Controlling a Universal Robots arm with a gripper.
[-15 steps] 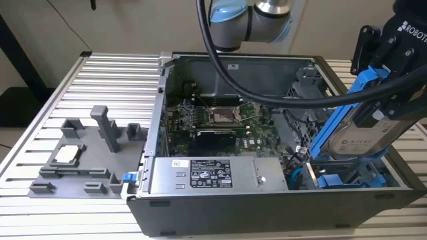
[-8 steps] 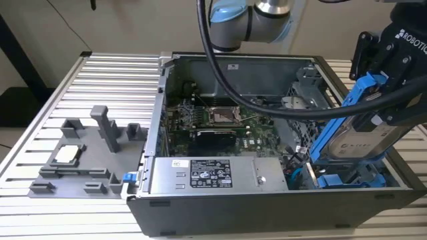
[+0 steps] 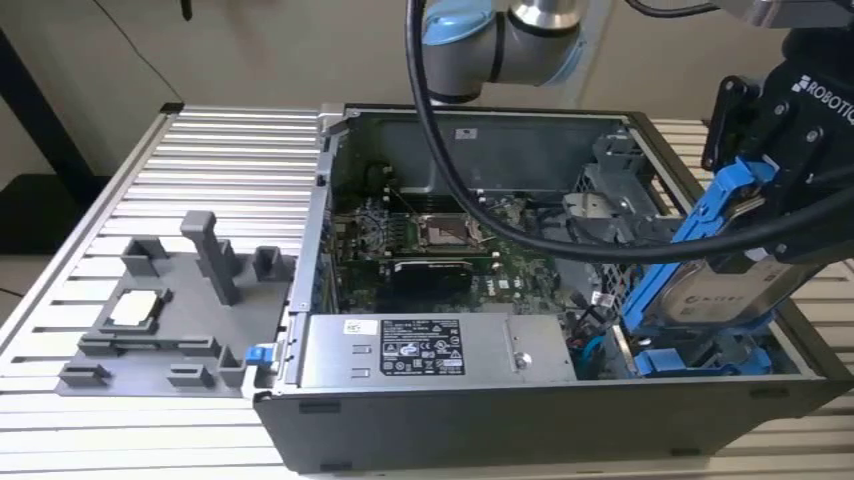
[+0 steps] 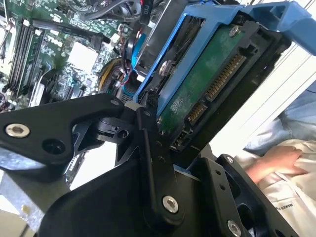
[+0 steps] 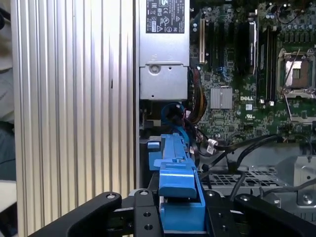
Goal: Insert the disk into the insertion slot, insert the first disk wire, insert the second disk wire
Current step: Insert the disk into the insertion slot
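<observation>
disk at the slot, not yet seated; both wires undone

in the exterior view, start at its left: a grey fixture (image 3: 174, 300) sits on the slatted table (image 3: 227, 140), well apart from the work. next comes the open case (image 3: 534, 425), with the supply box (image 3: 400, 350) along its near wall and the board (image 3: 441, 240) behind it. towards the exterior view's right you find the slot (image 3: 681, 362), marked by its blue fittings. the disk (image 3: 721, 290) stands tilted above it in its blue carrier (image 3: 694, 225), lower end down at the slot's mouth. you cannot tell whether it touches the fittings. judged from this, the first step is under way and unfinished: the disk is not lying flat in the bay. in the second wrist view the disk's connectors (image 4: 219, 81) are bare, with no plug on them, so neither wire is in.

now the gripper (image 3: 761, 200), furthest to the exterior view's right. it is clamped on the carrier's upper end and bears the whole disk. in the first wrist view its black fingers (image 5: 143, 215) press the carrier (image 5: 175, 180) from both sides, with no gap showing. in the second wrist view a person's hand (image 4: 276, 163) rests beyond the disk (image 4: 197, 98), apart from it.
</observation>
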